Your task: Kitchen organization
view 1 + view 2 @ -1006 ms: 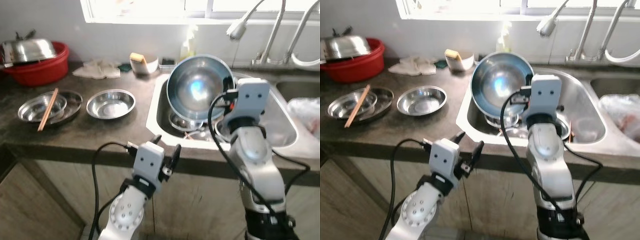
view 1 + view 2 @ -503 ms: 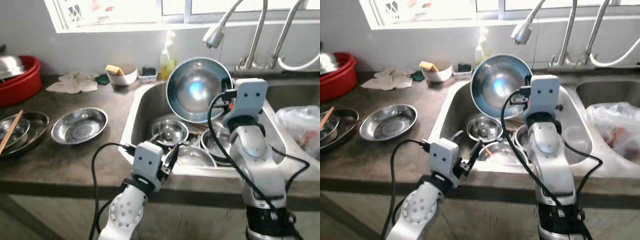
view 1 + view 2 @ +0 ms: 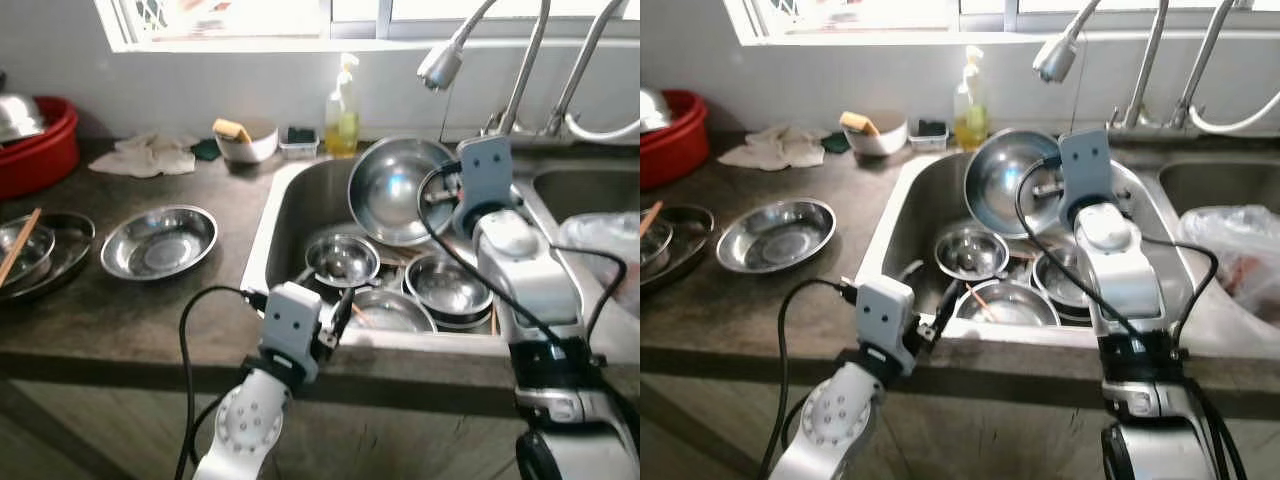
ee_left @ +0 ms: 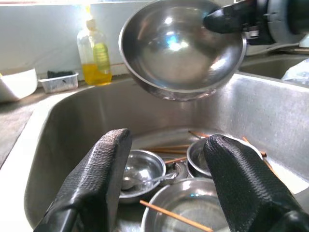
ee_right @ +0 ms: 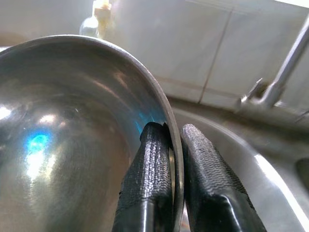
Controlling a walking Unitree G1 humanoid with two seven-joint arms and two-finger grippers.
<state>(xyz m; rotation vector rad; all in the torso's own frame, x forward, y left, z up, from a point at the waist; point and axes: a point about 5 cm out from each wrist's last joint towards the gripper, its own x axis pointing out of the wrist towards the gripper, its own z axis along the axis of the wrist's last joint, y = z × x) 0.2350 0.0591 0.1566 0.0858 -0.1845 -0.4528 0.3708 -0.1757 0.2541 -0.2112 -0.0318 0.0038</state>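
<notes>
A large steel bowl [image 3: 400, 190] hangs tilted above the sink [image 3: 275, 215]. The right gripper [image 5: 169, 159] pinches its rim, seen closely from the right wrist. The left gripper [image 4: 166, 188] is spread open at the sink's front edge, facing small bowls [image 4: 140, 169] and chopsticks [image 4: 174, 217] below.

we see a large shiny steel bowl [image 3: 402, 190] tilted on edge above the sink [image 3: 275, 215], over smaller steel bowls [image 3: 395, 290] and chopsticks [image 4: 176, 216].
</notes>
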